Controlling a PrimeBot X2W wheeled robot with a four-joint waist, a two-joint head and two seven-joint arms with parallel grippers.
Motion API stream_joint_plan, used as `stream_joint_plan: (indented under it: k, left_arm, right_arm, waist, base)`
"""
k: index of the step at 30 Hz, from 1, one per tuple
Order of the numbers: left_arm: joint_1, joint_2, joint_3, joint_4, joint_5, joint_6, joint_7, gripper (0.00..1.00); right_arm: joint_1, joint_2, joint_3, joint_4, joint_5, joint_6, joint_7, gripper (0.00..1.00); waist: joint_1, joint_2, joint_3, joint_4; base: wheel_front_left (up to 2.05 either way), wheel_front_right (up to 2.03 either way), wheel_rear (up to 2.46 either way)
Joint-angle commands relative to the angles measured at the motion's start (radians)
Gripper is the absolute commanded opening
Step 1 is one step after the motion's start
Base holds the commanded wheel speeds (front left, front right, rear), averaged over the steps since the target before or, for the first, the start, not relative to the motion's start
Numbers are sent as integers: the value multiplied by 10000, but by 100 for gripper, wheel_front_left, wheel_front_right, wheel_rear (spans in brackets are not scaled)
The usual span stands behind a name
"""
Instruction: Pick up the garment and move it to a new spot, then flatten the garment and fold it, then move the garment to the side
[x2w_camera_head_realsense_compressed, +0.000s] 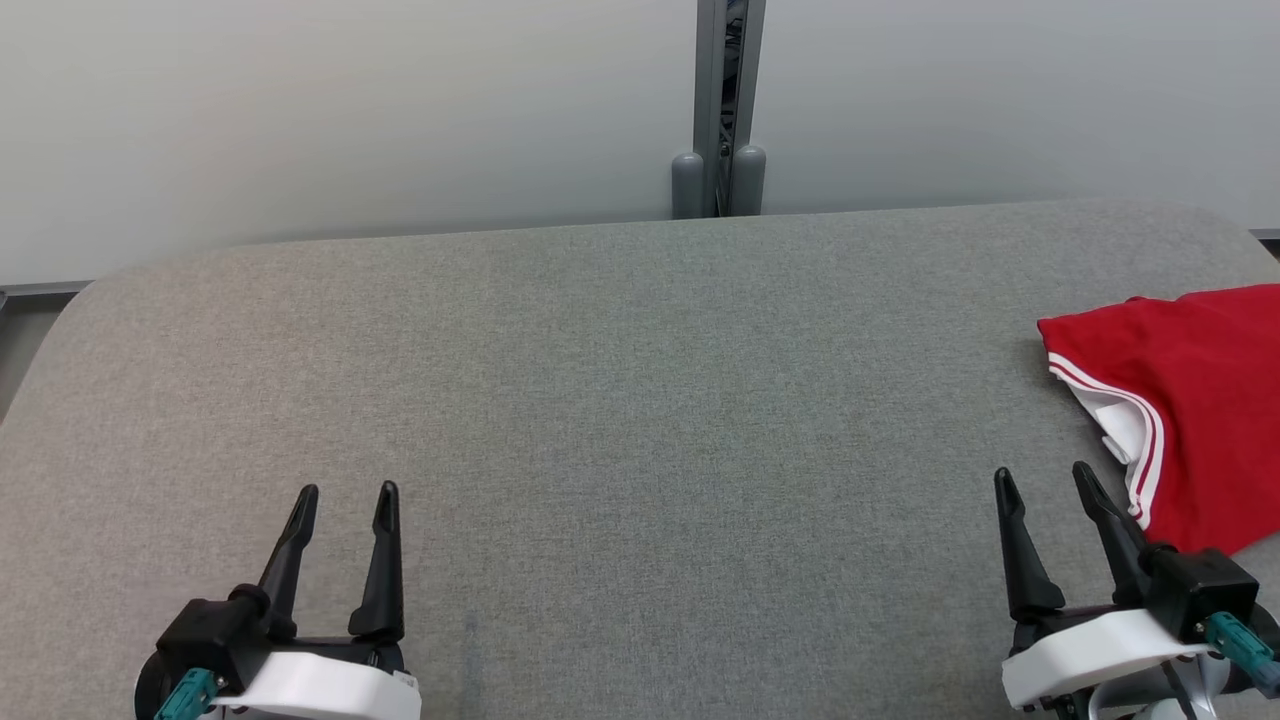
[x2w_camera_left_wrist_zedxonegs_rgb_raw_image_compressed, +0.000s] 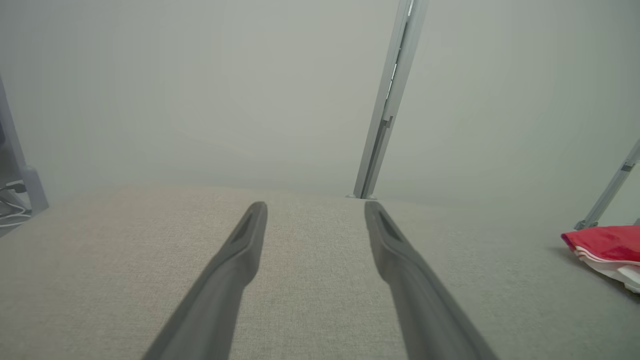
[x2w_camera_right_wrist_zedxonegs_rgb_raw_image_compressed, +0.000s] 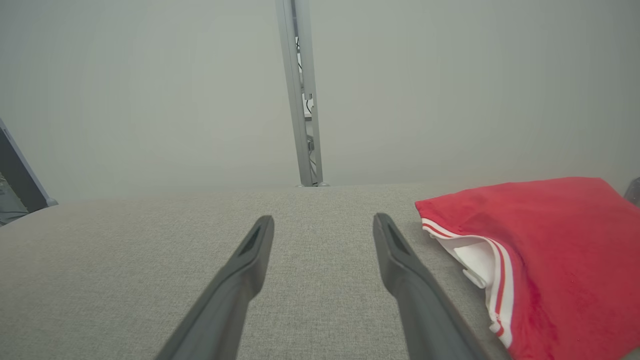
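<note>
1 table (x2w_camera_head_realsense_compressed: 600, 330): grey woven top with rounded far corners, a pale wall behind. A grey post (x2w_camera_head_realsense_compressed: 728, 100) stands at its far edge.
1 garment (x2w_camera_head_realsense_compressed: 1200, 400): red, lying on the table at its right side and running out of the head view on the right. It sits in layers and is not spread flat.
Garment axis: the part in view runs far-to-near along the table's right side.
1 right gripper (x2w_camera_head_realsense_compressed: 1042, 472): fingers spread, nothing between them, low over the near right of the table. The garment lies just beside it, to its right and a little ahead. The right wrist view shows a narrow strip of table between the outer finger and the cloth.
1 left gripper (x2w_camera_head_realsense_compressed: 348, 489): fingers spread, empty, at the near left — well apart from the garment, with most of the table between.
Nearer arm: right. A pick-up would likely mean turning it rightward onto the cloth's inner edge.
1 striped trim (x2w_camera_head_realsense_compressed: 1150, 450): white with red lines — it faces the table's middle, the edge closest to the right gripper.
</note>
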Motion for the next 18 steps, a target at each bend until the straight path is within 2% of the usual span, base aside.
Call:
stream_joint_plan:
  k: [1, 5, 7, 14, 15, 18]
  left_arm:
    - [57, 46, 74, -83, -10, -34, -5, 100]
    - [105, 44, 217, -91, -170, -123, -5, 95]
    - [84, 42, 271, -68, -220, -136, -5, 100]
    - [71, 44, 282, 5, -350, -253, -5, 100]
    - [84, -2, 241, 32, -313, -219, 0, 0]
    - [210, -63, 203, 291, -342, -217, 4, 0]
  right_arm:
    - [-24, -61, -11, -4, -71, 1, -38, 100]
    - [1, -55, 10, -2, -81, 1, -38, 100]
    - [4, -50, 14, 7, -84, 1, -38, 100]
    - [17, -46, -1, 1, -71, 1, -38, 100]
    - [5, 5, 16, 42, 9, 0, 7, 0]
    - [129, 78, 12, 296, 57, 0, 69, 0]
  waist:
    - [0, -1, 0, -3]
    - [0, -1, 9, -31]
    - [0, -1, 17, -46]
    - [0, -1, 15, -48]
    - [0, -1, 16, -51]
    - [0, -1, 16, -53]
  base:
    - [0, 0, 0]
    - [0, 0, 0]
    - [0, 0, 0]
    - [0, 0, 0]
    - [0, 0, 0]
    - [0, 0, 0]
